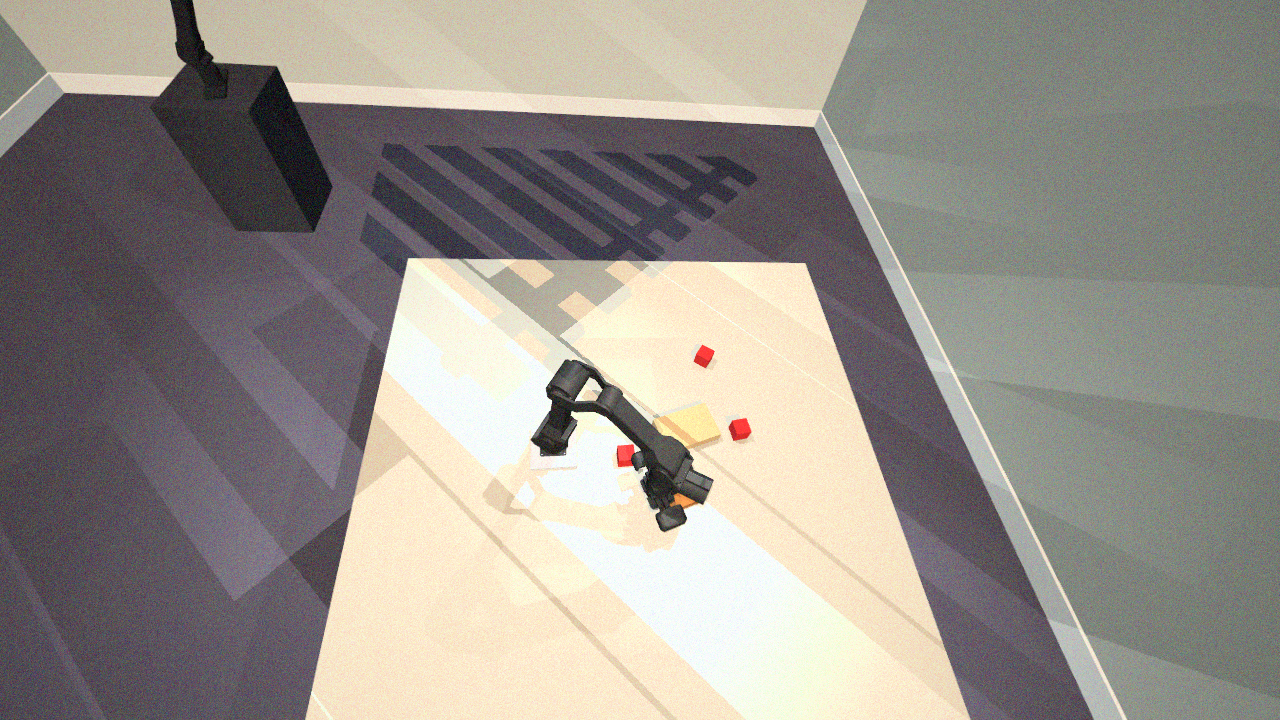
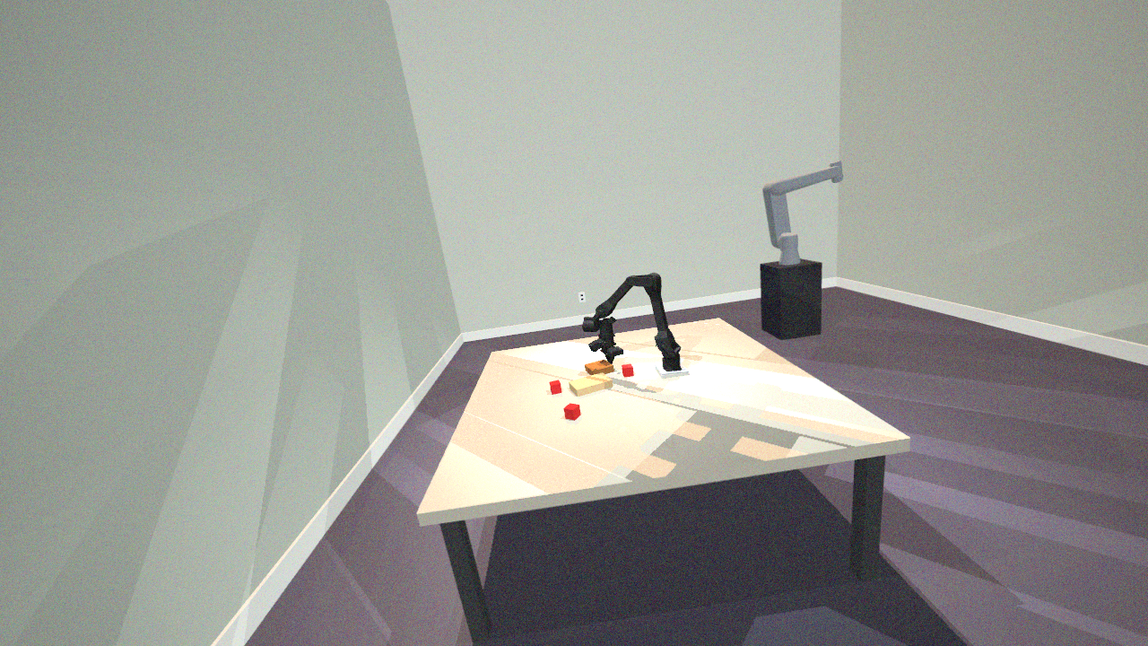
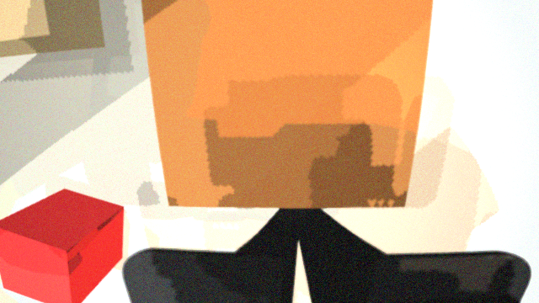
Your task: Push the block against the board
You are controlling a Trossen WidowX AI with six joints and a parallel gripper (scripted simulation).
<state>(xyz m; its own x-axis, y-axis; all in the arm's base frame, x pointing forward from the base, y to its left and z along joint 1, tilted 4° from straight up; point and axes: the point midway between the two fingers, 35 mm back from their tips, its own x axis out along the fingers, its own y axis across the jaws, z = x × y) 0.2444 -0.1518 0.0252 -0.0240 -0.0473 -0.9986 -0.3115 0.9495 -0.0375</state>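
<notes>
The square block (image 1: pixel 687 502) (image 2: pixel 598 368) (image 3: pixel 290 101) is orange and lies flat; in the top view the arm hides most of it. The board (image 1: pixel 693 428) (image 2: pixel 589 386) (image 3: pixel 21 18) is pale yellow and lies flat. The wrist view shows a strip of table between block and board, so they are apart there. My gripper (image 2: pixel 612 361) (image 3: pixel 296 205) is shut with nothing between its fingers. It points down, with the tips low at the middle of the block's near edge; whether they touch it I cannot tell. The top view does not show the fingertips clearly.
A red cube (image 1: pixel 624 455) (image 2: pixel 627 370) (image 3: pixel 63 220) lies between the block and the arm's base (image 1: pixel 554 433) (image 2: pixel 671 361). A second red cube (image 1: pixel 740 428) (image 2: pixel 554 387) lies beyond the board's end. A third red cube (image 1: pixel 704 356) (image 2: pixel 572 412) lies off the board's long side.
</notes>
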